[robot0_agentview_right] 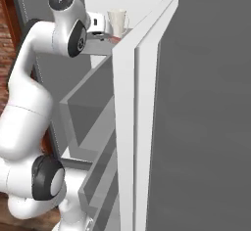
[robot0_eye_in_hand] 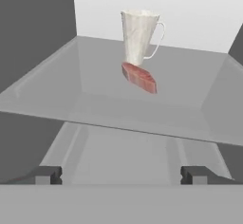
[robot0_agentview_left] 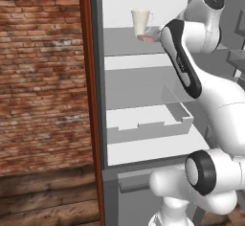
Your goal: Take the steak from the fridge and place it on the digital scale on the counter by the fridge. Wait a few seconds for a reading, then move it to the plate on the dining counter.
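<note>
— Where does the flat pinkish-red slab of raw steak (robot0_eye_in_hand: 139,77) lie?
— On the tall grey fridge's (robot0_agentview_left: 143,84) upper pale shelf (robot0_eye_in_hand: 85,95), just before the tall white jug (robot0_eye_in_hand: 139,35).
— And the hand (robot0_eye_in_hand: 121,174)?
— Spread wide, empty, short of the shelf edge.

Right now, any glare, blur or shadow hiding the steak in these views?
Hand view: sharp, flat even light; steak plain on the pale shelf, in front of the white jug, with the open tool short of it. Left base view: soft; the arm covers part of the steak. Right base view: barely a sliver by the fridge wall.
</note>
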